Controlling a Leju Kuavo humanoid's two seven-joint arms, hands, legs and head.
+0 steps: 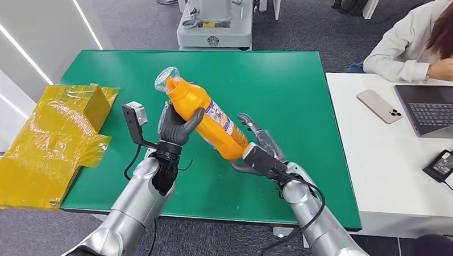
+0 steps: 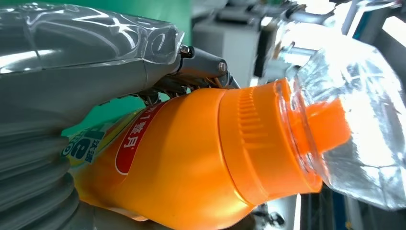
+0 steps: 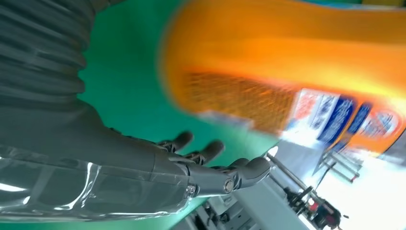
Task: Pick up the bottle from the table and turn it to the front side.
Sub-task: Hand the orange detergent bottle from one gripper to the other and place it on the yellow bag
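Note:
An orange bottle (image 1: 206, 114) with a clear cap (image 1: 167, 80) and a printed label hangs tilted above the green table (image 1: 291, 80), cap end up and to the left. My left hand (image 1: 176, 130) grips its upper body, thumb wrapped across the front. The left wrist view shows the bottle (image 2: 191, 163) close up with the clear cap (image 2: 354, 120) over its orange spout. My right hand (image 1: 262, 149) is beside the bottle's base with fingers spread, holding nothing. In the right wrist view the bottle (image 3: 287, 57) is blurred, apart from the fingers (image 3: 210, 167).
A yellow plastic-wrapped box (image 1: 54, 139) lies at the table's left edge. To the right stands a white desk (image 1: 373, 157) with a phone (image 1: 379, 106), a laptop (image 1: 434, 109) and a charger (image 1: 441, 165); a person (image 1: 414, 42) sits there. A machine base (image 1: 215, 26) is behind the table.

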